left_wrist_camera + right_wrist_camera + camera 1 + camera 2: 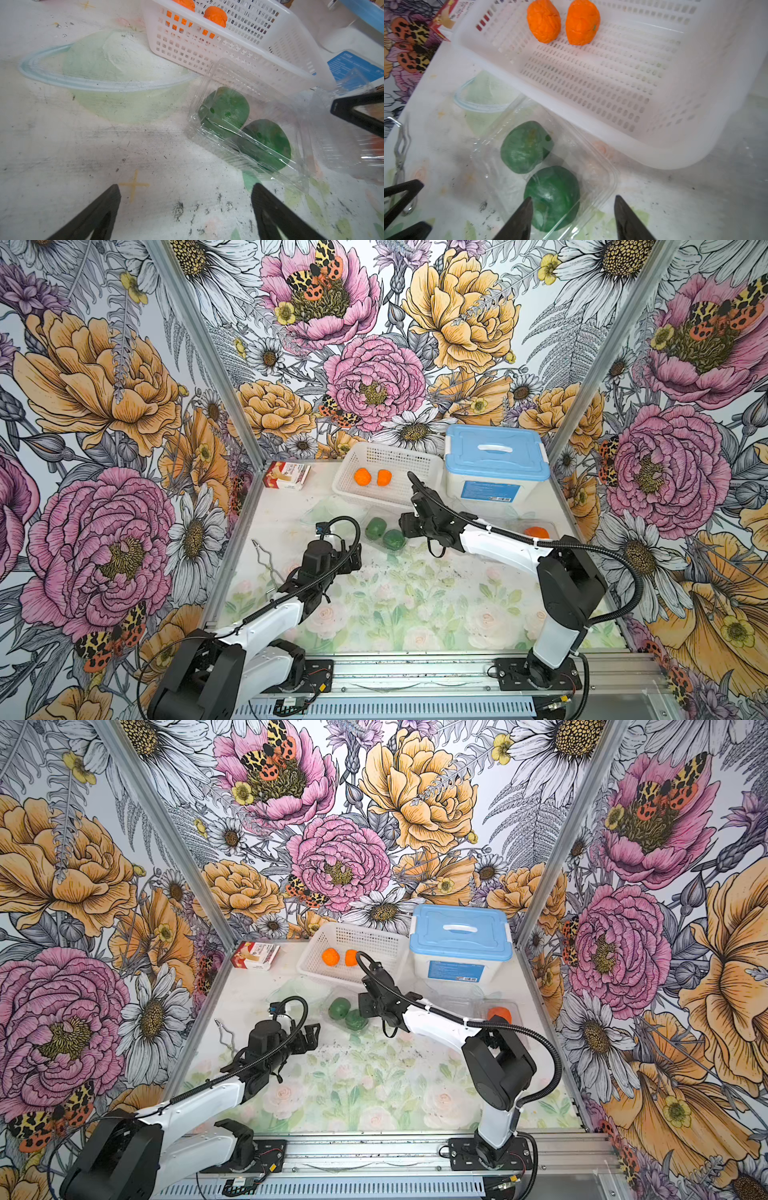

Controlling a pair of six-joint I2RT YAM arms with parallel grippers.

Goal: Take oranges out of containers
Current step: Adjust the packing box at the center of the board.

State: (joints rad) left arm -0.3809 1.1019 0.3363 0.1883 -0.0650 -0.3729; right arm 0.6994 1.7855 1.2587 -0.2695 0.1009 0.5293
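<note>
Right wrist view: right gripper (573, 198) stands parted over the clamshell (602, 176) of green fruits (525, 147); left gripper (186, 186) gapes wide.

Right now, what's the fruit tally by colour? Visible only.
orange fruits: 3 (two in the white basket, one in the right-side clamshell)
green fruits: 2 (both in the middle clamshell)
Total: 5 in view

print on blue tub label (490, 490) and red carton (286, 475): nothing legible
</note>
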